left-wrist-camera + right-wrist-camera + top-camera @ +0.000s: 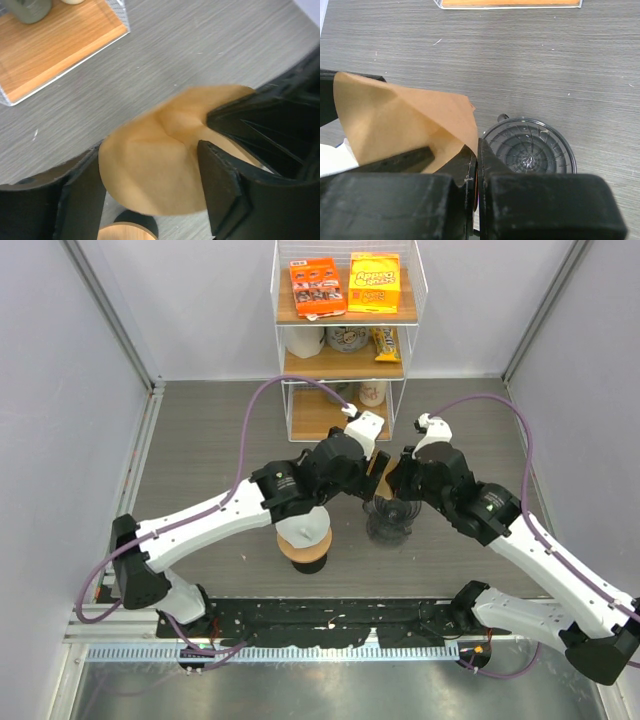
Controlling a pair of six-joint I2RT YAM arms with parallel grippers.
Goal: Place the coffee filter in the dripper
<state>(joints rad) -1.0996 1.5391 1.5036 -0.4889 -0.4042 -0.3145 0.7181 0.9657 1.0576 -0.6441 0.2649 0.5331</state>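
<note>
The brown paper coffee filter (pixel 381 473) hangs in the air between my two grippers, above and to the left of the dark clear dripper (pixel 390 521). My right gripper (pixel 477 150) is shut on the filter's (pixel 405 120) right edge, with the dripper (pixel 530 150) standing empty just below and to its right. My left gripper (pixel 150 185) is open, and the filter (pixel 150 165) lies between its widely spread fingers (pixel 220 180). One dark finger (pixel 395 160) shows inside the filter's fold in the right wrist view.
A white cup with a round wooden base (pixel 305 538) stands left of the dripper, under my left arm. A wire shelf rack (pixel 345 340) with snack boxes and cups stands at the back; its wooden base (pixel 55 45) shows in the left wrist view.
</note>
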